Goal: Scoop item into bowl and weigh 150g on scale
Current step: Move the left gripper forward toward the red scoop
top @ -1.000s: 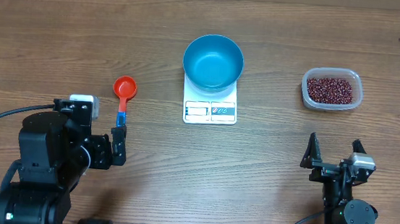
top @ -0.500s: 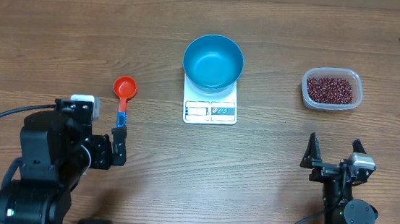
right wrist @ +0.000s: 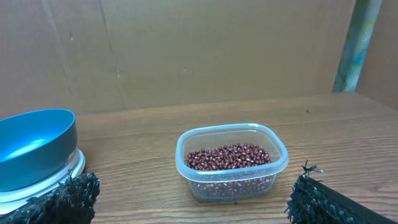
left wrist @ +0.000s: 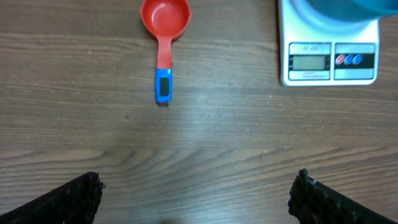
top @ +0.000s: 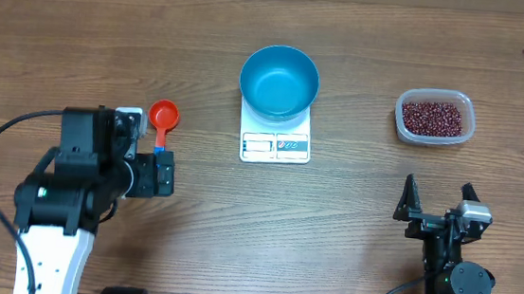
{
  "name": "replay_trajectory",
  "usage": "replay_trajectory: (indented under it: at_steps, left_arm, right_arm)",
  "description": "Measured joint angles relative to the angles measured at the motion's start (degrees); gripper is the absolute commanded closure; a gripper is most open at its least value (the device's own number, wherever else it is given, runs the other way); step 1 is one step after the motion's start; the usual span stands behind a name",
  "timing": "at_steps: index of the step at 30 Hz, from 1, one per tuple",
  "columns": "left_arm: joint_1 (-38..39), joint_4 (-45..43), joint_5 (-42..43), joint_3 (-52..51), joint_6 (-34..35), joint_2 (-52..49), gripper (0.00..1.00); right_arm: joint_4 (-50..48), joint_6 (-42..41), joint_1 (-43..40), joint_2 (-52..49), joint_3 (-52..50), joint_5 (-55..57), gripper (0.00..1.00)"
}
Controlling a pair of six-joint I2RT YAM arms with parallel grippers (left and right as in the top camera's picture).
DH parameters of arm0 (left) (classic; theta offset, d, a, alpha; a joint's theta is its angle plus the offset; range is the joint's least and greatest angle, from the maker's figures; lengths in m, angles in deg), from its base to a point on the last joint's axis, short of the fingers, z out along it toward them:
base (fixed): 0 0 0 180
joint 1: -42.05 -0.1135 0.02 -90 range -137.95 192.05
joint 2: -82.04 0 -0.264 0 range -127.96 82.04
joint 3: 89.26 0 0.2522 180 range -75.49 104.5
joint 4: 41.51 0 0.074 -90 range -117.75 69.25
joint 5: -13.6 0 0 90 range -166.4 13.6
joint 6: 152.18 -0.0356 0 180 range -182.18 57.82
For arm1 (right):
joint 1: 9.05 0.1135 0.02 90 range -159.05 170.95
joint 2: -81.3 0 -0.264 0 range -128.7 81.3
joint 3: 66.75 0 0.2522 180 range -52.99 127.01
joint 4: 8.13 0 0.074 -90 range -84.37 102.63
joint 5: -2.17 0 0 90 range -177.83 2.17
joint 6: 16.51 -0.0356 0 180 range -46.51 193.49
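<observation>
The blue bowl [top: 279, 82] stands empty on the white scale [top: 275, 145] at the table's middle back. Dark red beans [top: 431, 117], the item, fill a clear tub [top: 433, 135] at the right. A red scoop [top: 163, 119] with a blue handle tip lies left of the scale. My left gripper [top: 157, 173] hovers open just below the scoop's handle; in the left wrist view the scoop [left wrist: 163, 25] lies ahead of the gripper [left wrist: 198, 186], and the scale [left wrist: 329, 62] is at the right. My right gripper [top: 438, 202] stands open short of the tub [right wrist: 231, 162], holding nothing.
A cardboard wall [right wrist: 186, 50] stands behind the table. In the right wrist view the bowl [right wrist: 34, 146] sits at the far left. A black cable [top: 1, 138] loops left of the left arm. Bare wood lies between the grippers.
My left arm has come down and forward toward the scoop's handle, still open. The right arm, bowl, scale and tub have not moved.
</observation>
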Motion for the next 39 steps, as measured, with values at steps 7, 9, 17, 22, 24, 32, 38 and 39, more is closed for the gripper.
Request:
replay_trajectory:
  at_steps: [7, 9, 17, 22, 24, 32, 38, 39]
  left_arm:
    - [-1.09, 1.88, -0.09, 4.24, 0.00, -5.44, 0.01]
    - [-2.29, 2.95, -0.04, 6.34, -0.02, -6.88, 0.00]
    - [-6.75, 8.59, -0.59, 14.80, -0.48, -13.29, 0.00]
    - [-7.89, 10.05, -1.03, 17.44, -0.94, -17.46, 0.00]
    - [-8.15, 10.38, -1.14, 17.77, -1.22, -19.26, 0.00]
    - [-8.24, 9.99, -1.11, 17.77, -1.38, -24.79, 0.00]
    - [-8.24, 9.55, -1.11, 17.79, -1.38, -26.75, 0.01]
    - [-8.24, 9.42, -1.11, 17.79, -1.38, -26.99, 0.00]
  right_arm:
    - [0.02, -0.02, 0.00, 0.00, 0.00, -0.02, 0.00]
    - [0.02, -0.02, 0.00, 0.00, 0.00, 0.00, 0.00]
    - [0.00, 0.00, 0.00, 0.00, 0.00, 0.00, 0.00]
    - [0.00, -0.02, 0.00, 0.00, 0.00, 0.00, 0.00]
    - [0.00, 0.00, 0.00, 0.00, 0.00, 0.02, 0.00]
    - [0.02, 0.00, 0.00, 0.00, 0.00, -0.02, 0.00]
    - [0.02, 0.00, 0.00, 0.00, 0.00, 0.00, 0.00]
    - [0.02, 0.00, 0.00, 0.00, 0.00, 0.00, 0.00]
